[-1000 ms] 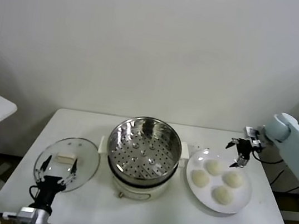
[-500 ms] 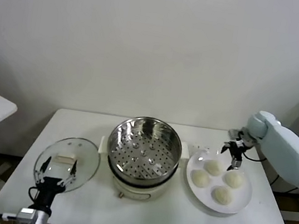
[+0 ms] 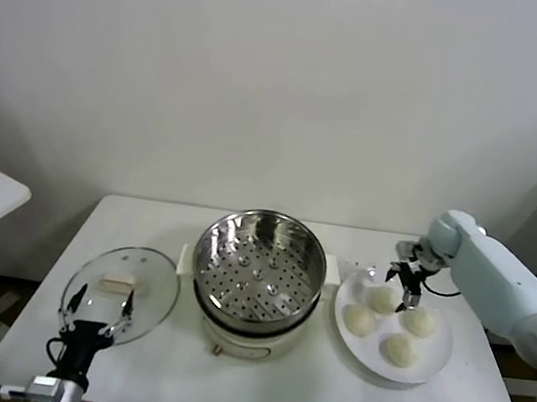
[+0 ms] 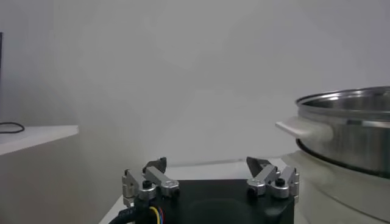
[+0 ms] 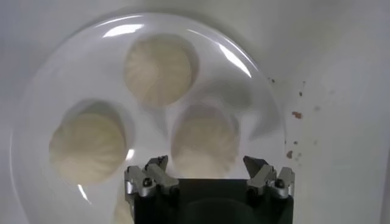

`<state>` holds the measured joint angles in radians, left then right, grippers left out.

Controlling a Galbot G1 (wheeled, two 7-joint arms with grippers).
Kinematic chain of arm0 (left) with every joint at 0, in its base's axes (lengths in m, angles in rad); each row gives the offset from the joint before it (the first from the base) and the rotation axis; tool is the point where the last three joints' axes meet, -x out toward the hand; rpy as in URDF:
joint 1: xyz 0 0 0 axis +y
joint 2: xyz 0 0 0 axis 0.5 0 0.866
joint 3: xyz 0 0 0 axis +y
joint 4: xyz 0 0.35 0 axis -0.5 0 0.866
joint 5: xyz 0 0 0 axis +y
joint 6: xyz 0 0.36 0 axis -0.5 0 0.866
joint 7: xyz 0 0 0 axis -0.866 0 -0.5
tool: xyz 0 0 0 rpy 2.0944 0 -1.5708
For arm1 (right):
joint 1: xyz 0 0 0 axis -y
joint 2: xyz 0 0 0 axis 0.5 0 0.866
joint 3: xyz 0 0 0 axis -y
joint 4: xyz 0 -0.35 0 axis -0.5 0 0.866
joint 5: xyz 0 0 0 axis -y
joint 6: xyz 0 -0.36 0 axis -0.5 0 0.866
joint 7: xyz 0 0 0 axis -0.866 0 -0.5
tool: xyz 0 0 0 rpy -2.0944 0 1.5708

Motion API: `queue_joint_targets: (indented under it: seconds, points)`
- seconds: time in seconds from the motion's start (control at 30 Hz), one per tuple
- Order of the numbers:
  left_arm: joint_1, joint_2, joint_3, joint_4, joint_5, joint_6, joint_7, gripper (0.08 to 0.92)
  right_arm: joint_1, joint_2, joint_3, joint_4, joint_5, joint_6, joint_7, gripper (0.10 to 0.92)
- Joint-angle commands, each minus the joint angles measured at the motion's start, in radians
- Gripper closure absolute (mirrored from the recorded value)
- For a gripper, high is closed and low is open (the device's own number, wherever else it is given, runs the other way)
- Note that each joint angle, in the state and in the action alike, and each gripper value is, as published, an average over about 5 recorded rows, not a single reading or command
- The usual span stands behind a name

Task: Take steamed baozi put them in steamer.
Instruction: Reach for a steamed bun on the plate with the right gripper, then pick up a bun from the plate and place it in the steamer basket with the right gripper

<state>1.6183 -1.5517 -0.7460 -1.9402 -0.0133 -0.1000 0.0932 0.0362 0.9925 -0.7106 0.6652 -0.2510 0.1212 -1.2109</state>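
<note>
Four steamed baozi still sit on the white plate beside the empty steamer as your right gripper, jaws wide, has moved down to hover over the far bun. Your grasp looks imminent. Your left gripper waits, jaws wide, by the glass lid, unmoved.

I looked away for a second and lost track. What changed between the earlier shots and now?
The right gripper, open, moved down, now over the far baozi on the plate. Nothing grasped. All four baozi, the glass lid and the left gripper stayed put.
</note>
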Motion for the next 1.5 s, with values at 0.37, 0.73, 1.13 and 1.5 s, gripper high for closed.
queue_joint_targets:
  seconds: [0.37,0.73,1.13,1.5]
  points:
    - [0.006,0.0,-0.012,0.001,-0.002,0.0,-0.001,0.177,-0.019,0.046,0.052,-0.059,-0.044,0.014,-0.007,0.244]
    - [0.014,0.001,-0.023,0.0,-0.004,-0.003,-0.001,0.177,-0.025,0.042,0.067,-0.057,-0.058,0.02,-0.01,0.365]
    - [0.028,0.004,-0.027,-0.01,-0.006,-0.004,0.003,0.177,0.049,-0.025,0.011,0.093,-0.039,0.058,-0.014,0.382]
    - [0.045,0.02,-0.027,-0.03,0.002,0.013,0.012,0.177,0.39,-0.154,-0.233,0.444,0.045,0.142,-0.039,0.38]
